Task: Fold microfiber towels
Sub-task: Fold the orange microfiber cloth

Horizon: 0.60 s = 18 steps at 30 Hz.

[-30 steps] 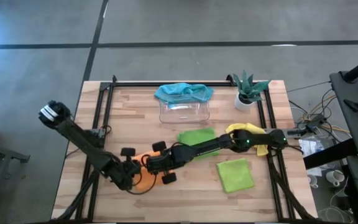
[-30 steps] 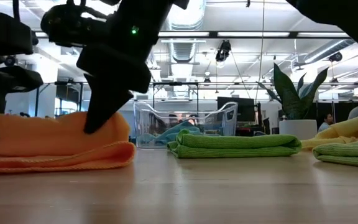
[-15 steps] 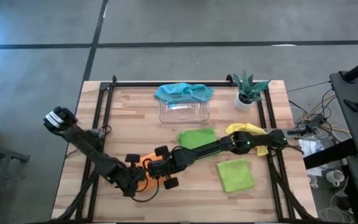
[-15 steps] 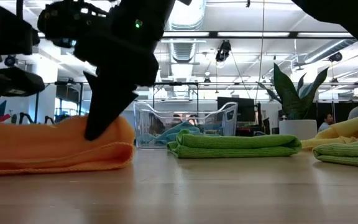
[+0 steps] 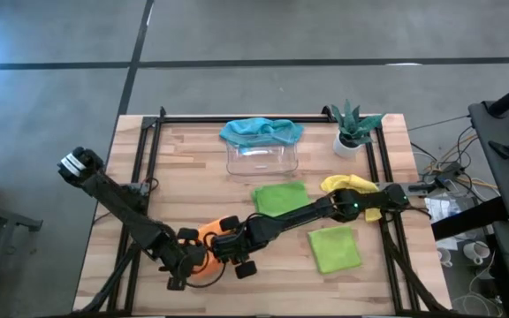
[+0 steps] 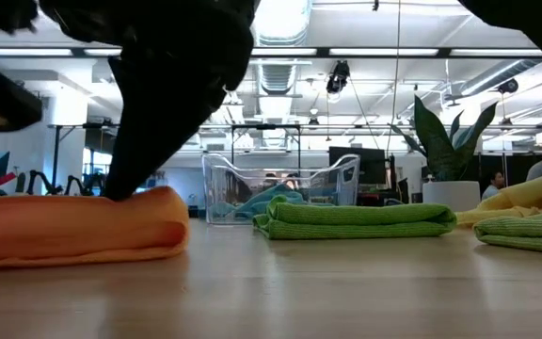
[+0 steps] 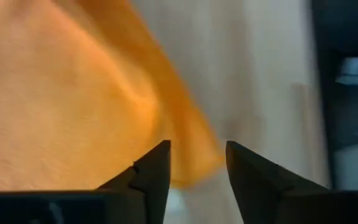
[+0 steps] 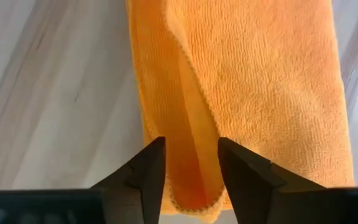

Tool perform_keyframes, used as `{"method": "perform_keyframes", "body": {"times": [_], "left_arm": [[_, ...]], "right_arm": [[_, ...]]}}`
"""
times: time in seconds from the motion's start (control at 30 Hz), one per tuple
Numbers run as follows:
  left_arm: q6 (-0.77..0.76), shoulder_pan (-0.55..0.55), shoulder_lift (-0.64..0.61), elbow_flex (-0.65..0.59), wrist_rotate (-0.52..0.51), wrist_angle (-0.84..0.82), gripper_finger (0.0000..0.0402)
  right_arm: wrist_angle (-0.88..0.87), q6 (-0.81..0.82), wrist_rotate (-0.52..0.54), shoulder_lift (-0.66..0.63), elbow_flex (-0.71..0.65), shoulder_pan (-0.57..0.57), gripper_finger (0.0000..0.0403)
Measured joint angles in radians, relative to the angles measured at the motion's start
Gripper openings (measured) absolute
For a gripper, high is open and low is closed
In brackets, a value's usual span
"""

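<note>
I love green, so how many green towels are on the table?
2. One lime green towel lies folded mid-table, in front of the clear tray. The other green towel lies folded near the front right. None seems hidden.

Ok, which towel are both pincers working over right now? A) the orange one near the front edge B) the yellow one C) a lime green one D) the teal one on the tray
A: both wrist views look down on the orange towel, with each pincer's fingers apart above it.

My overhead looks straight down; my low camera skims the table [image 6: 346, 292]; both wrists close on orange towel [image 8: 253, 81].
</note>
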Motion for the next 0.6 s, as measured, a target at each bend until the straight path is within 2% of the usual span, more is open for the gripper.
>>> {"method": "perform_keyframes", "body": {"times": [0.07, 0.17, 0.3, 0.47, 0.6], "left_arm": [[-0.015, -0.002, -0.034, -0.002, 0.056, -0.005, 0.0147], [-0.025, -0.009, -0.091, -0.023, 0.048, -0.017, 0.015], [-0.049, -0.01, -0.129, -0.041, -0.059, -0.107, 0.015], [-0.05, -0.009, -0.137, -0.11, -0.303, -0.091, 0.015], [-0.05, -0.004, -0.097, -0.174, -0.314, 0.014, 0.015]], "right_arm": [[0.002, 0.001, 0.0, -0.002, 0.0, 0.0, 0.0148], [0.016, 0.014, 0.003, -0.002, 0.0, 0.001, 0.0147], [0.016, 0.026, 0.003, -0.004, 0.0, 0.004, 0.0144], [0.021, 0.025, 0.043, -0.031, -0.001, 0.011, 0.0145], [0.15, 0.075, 0.174, -0.014, -0.011, 0.008, 0.0143]]}}
